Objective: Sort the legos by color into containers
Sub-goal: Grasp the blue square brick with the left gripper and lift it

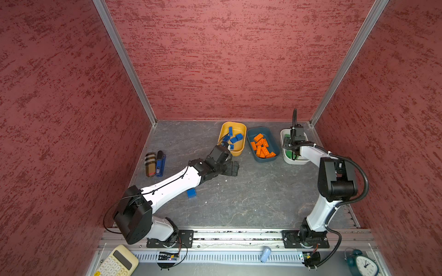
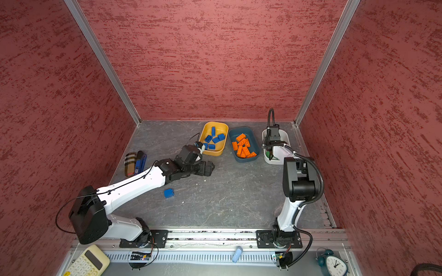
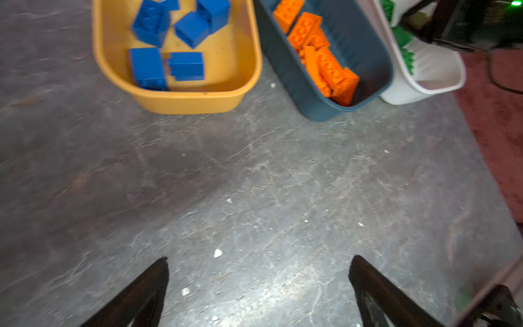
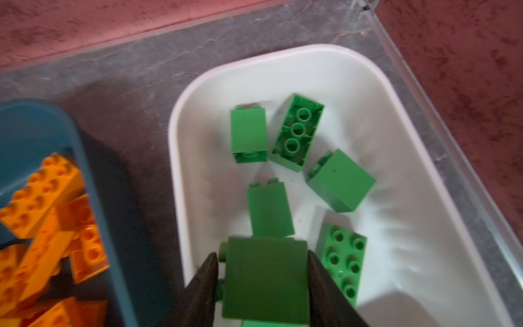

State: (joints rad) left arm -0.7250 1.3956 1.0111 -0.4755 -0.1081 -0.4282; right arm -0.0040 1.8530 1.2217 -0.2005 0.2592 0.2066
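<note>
I am holding a green brick (image 4: 266, 283) clamped in the right gripper (image 4: 261, 253) over the white tub (image 4: 311, 73), greens' home; left gripper (image 3: 259, 259) gaping, empty.

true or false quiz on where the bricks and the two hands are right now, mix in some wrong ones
1. The yellow tub holds blue bricks. True.
2. The orange bricks lie in the white tub. False: they lie in the dark teal tub; the white tub holds green bricks.
3. One loose blue brick lies on the table, outside every tub. True.
4. The left hand grips a blue brick. False: its fingers stand wide apart with nothing between them.
5. A green brick sits between the fingers of the right hand, over the white tub. True.
</note>
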